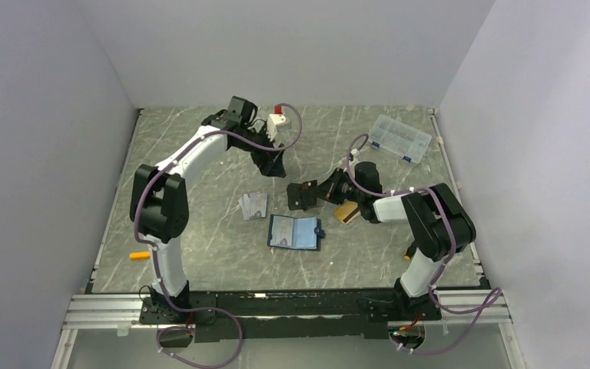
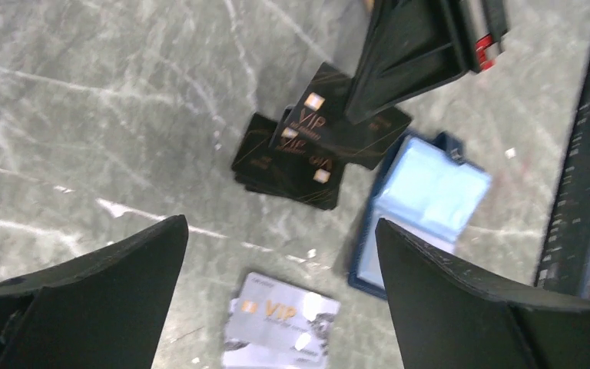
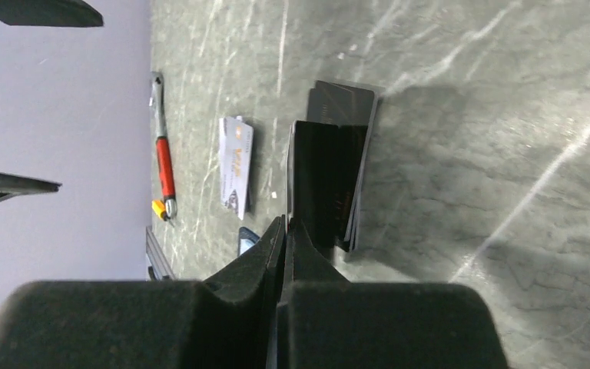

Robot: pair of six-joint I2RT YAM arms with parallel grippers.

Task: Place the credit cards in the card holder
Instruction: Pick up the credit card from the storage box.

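Note:
The card holder lies open on the table, navy outside and light blue inside. Left of it are silver credit cards, and a silver card marked VIP shows in front of my left gripper. An orange-gold card lies by my right wrist. A small pile of black VIP cards sits behind the holder. My right gripper is shut on one black card, tilted up on its edge over that pile. My left gripper hangs open behind the silver cards, holding nothing.
A clear compartment box stands at the back right. An orange-handled screwdriver lies near the left front edge, with a separate red tool near it. Walls close in the table on three sides.

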